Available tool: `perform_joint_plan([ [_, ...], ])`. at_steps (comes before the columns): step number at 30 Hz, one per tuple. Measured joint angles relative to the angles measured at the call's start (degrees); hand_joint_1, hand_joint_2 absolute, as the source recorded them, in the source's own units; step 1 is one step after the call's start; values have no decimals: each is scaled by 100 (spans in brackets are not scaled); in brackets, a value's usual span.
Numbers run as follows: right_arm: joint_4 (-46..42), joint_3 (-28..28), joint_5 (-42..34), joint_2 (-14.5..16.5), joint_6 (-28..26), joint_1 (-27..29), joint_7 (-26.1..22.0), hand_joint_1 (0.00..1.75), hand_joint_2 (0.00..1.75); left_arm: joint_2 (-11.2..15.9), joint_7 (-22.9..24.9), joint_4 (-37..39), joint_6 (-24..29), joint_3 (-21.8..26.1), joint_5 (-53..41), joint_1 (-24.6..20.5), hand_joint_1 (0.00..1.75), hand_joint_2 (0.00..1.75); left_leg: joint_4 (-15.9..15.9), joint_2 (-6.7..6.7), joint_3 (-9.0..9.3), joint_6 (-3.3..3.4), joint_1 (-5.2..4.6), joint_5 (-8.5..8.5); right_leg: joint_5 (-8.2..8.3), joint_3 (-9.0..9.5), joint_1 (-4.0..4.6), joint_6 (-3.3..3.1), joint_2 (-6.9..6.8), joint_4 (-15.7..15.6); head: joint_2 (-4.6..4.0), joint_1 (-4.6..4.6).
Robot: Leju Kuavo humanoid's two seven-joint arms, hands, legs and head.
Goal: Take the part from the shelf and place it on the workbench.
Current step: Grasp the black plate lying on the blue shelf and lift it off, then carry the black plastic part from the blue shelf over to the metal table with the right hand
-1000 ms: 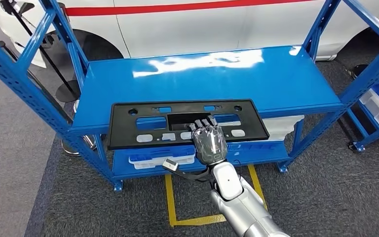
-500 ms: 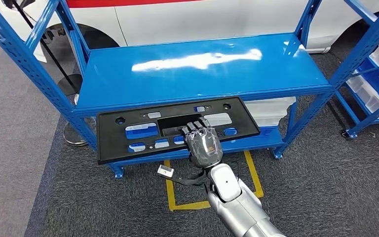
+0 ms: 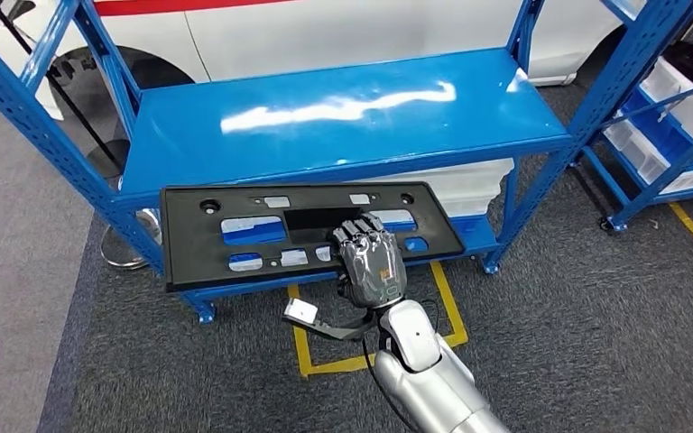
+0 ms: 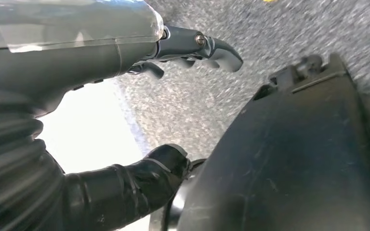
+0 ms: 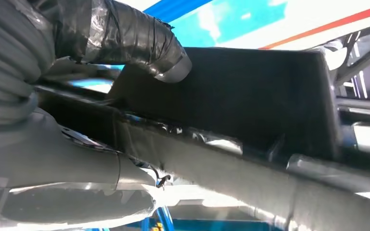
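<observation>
The part (image 3: 235,236) is a long flat black plastic panel with several cut-outs. My right hand (image 3: 372,262) grips it at its near edge, fingers hooked into the middle opening. The panel hangs level in front of the blue shelf (image 3: 325,117), just off its front edge. In the right wrist view my taped thumb (image 5: 125,33) presses on the dark panel (image 5: 250,91). In the left wrist view my left hand (image 4: 77,53) hangs over grey carpet with fingers apart, holding nothing.
A white car (image 3: 343,27) stands behind the shelf. White bins (image 3: 469,185) sit on its lower level. A second blue rack with bins (image 3: 668,117) is at the right. Yellow tape (image 3: 325,361) marks the carpet below my arm.
The panel has stayed in front of the shelf in my right hand. The whole picture has shifted, so the camera has moved back and turned a little.
</observation>
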Motion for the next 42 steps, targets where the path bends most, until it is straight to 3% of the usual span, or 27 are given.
perform_joint_plan([
  [2,-82,0,-38,-4,29,26,-17,175,175,-11,-24,-1,113,-67,0,-13,0,175,-141,99,49,31,24,48,-48,-50,5,61,-46,52,0,2],
  [3,-125,1,-46,-7,53,36,-18,175,175,-16,-34,-2,207,-105,0,-19,0,175,-209,154,71,48,42,72,-156,-131,10,88,-104,207,0,4],
  [6,-240,2,-55,-30,135,106,-21,175,175,-24,-27,-2,581,-177,6,-28,0,175,-224,300,55,70,50,92,-613,-593,-26,164,-241,1169,0,8],
  [7,-276,1,-58,-47,160,150,-21,175,175,-28,-19,-2,727,-184,15,-29,0,175,-208,348,45,69,51,87,-654,-701,-46,190,-255,1393,0,8],
  [8,-312,1,-63,-67,180,194,-20,175,175,-32,-12,-3,869,-187,31,-30,0,175,-185,394,35,65,56,77,-590,-716,-68,215,-270,1425,0,8],
  [9,-354,1,-67,-89,201,230,-20,175,175,-38,-14,-8,1023,-187,65,-31,0,175,-152,440,26,54,62,58,-428,-619,-92,240,-301,1232,0,8],
  [11,-455,1,-70,-123,233,271,-21,175,175,-47,-60,-20,1371,-187,187,-34,0,175,-63,519,2,2,60,0,-111,-274,-102,269,-475,543,0,12],
  [13,-578,1,-72,-147,269,302,-22,175,175,-49,-137,-26,1696,-187,329,-39,0,175,23,577,-34,-64,35,-52,-24,-102,-71,209,-614,159,0,7],
  [15,-643,0,-72,-157,287,322,-22,175,175,-48,-171,-26,1816,-187,387,-43,0,175,55,601,-55,-91,19,-67,-37,-111,-57,142,-614,138,0,-2],
  [20,-656,0,-72,-161,289,335,-22,175,175,-48,-175,-26,1833,-187,395,-43,0,175,51,612,-54,-96,19,-65,-36,-117,-53,135,-606,139,0,-2],
  [22,-722,1,-72,-191,298,385,-22,175,175,-48,-217,-26,1914,-187,428,-48,0,175,42,671,-48,-120,28,-57,-24,-138,-29,96,-549,140,0,-1],
  [23,-776,1,-72,-215,309,416,-21,175,175,-49,-251,-27,1961,-187,448,-59,0,175,87,638,-65,-146,43,-109,-3,-150,-25,52,-498,129,0,1],
  [24,-837,1,-74,-239,334,445,-21,175,175,-50,-295,-29,2005,-187,466,-74,0,175,461,553,-227,-167,58,-323,23,-167,-16,-3,-411,119,0,0],
  [26,-926,2,-81,-289,380,498,-20,175,175,-55,-352,-33,2046,-187,475,-100,0,175,1072,324,-488,-141,69,-548,76,-189,7,-91,-187,100,0,-2],
  [27,-951,2,-84,-304,396,515,-20,175,175,-57,-369,-35,2058,-187,469,-105,0,175,1154,242,-513,-97,61,-513,89,-195,27,-108,-78,102,0,-2],
  [28,-966,2,-85,-318,398,527,-21,175,175,-58,-373,-39,2062,-192,454,-108,0,175,828,145,-359,-45,53,-313,99,-197,36,-104,1,104,0,0],
  [29,-981,3,-86,-320,403,525,-22,175,175,-59,-372,-43,2058,-209,429,-113,0,175,494,54,-201,-16,47,-178,111,-206,36,-86,54,108,0,-1],
  [31,-1008,5,-90,-322,416,524,-36,175,175,-61,-362,-50,2029,-281,369,-132,0,175,149,-75,-52,13,29,-113,151,-254,18,-24,136,110,0,-1],
  [33,-1024,7,-103,-334,440,530,-64,175,175,-75,-343,-60,1968,-405,322,-156,0,175,63,-21,-35,26,35,-92,189,-297,3,52,200,96,0,0],
  [35,-1039,9,-121,-352,465,528,-90,175,175,-89,-329,-70,1902,-558,303,-184,0,175,-34,77,-11,67,56,-24,83,-373,18,111,77,222,0,8],
  [37,-1051,27,-133,-361,479,514,-104,175,175,-92,-312,-74,1860,-688,298,-204,0,175,-88,197,-7,106,47,20,-245,-604,16,163,-145,741,0,20],
  [39,-1052,50,-139,-369,485,519,-113,175,175,-91,-291,-74,1844,-777,297,-216,0,175,-81,314,-29,118,31,24,-522,-871,-16,212,-239,1373,0,25],
  [40,-1052,58,-142,-376,487,527,-116,175,175,-90,-282,-74,1841,-812,296,-221,0,175,-73,368,-39,117,30,22,-534,-913,-32,231,-262,1504,0,25],
  [41,-1052,63,-146,-385,489,530,-120,175,175,-90,-276,-74,1839,-849,296,-229,0,175,-62,421,-47,113,30,18,-443,-852,-47,245,-285,1430,0,26],
  [42,-1053,67,-151,-392,490,528,-125,175,175,-90,-270,-74,1837,-887,298,-237,0,175,-46,470,-52,105,31,8,-277,-689,-60,254,-325,1156,0,25],
])
